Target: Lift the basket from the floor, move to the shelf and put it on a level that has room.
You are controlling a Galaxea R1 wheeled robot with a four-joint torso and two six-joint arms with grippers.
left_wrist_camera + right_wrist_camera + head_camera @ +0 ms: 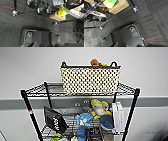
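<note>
The cream-white woven basket with dark rim sits on the top wire-grid level of the black wire shelf. Soft toys lie on the tier below. Whether either pincer is wide or narrow cannot be told.

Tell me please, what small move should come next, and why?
Probably just back away a little: the basket already sits upright on the top level of the shelf, and both wrist cameras look down at the floor, so nothing seems left to place.
</note>
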